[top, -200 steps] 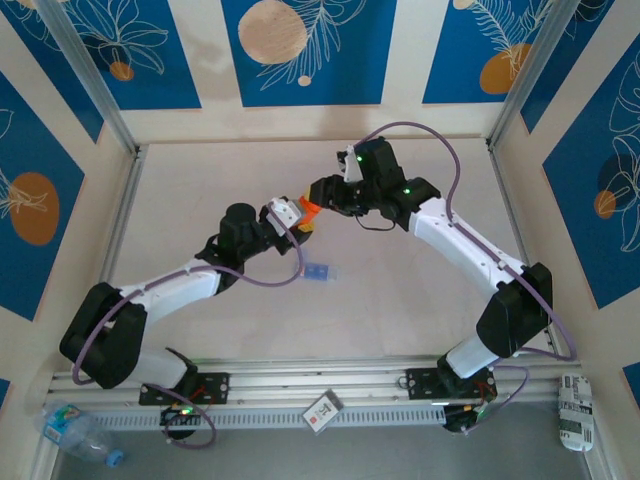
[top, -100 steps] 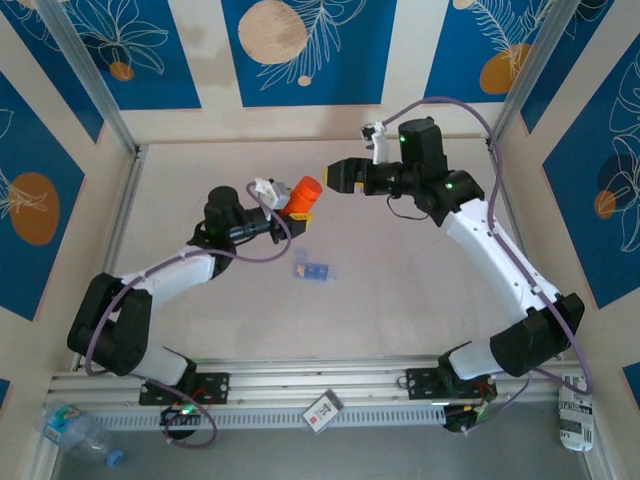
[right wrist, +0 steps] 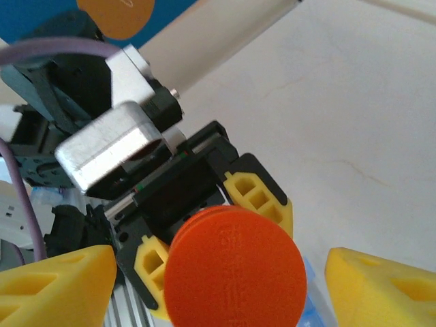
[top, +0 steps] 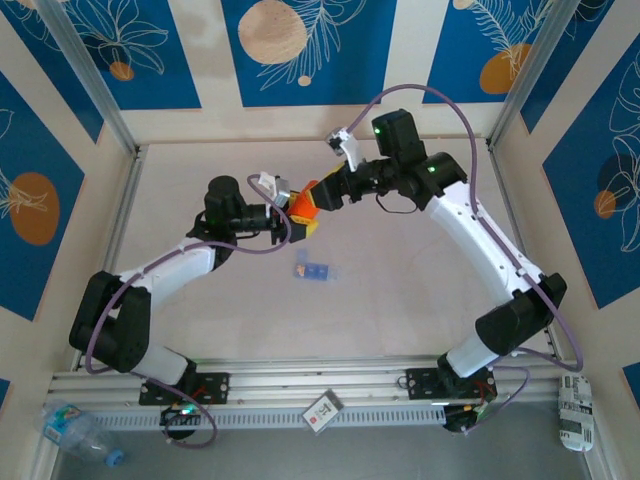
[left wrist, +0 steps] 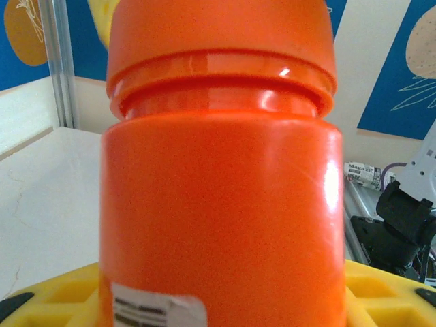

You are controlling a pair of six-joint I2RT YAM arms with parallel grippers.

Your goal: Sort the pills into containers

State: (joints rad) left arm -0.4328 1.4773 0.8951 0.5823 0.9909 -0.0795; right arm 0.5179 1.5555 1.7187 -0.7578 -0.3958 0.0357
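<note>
Containers (top: 313, 271): flat on the table (top: 400, 290), mid-scene, just near of the raised orange bottle (top: 304, 204) (presumably holding the pills). Bottle: clamped in left gripper (top: 295, 213), steadied for uncapping. Right gripper (right wrist: 218, 283): fingers spread either side of the cap (right wrist: 235, 267), not gripping; apparently placed to twist it off.

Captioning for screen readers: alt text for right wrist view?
An orange bottle, capped end toward the camera, is gripped by the left hand behind it. The right hand is open, its yellow fingertips either side, clear of the bottle.
</note>
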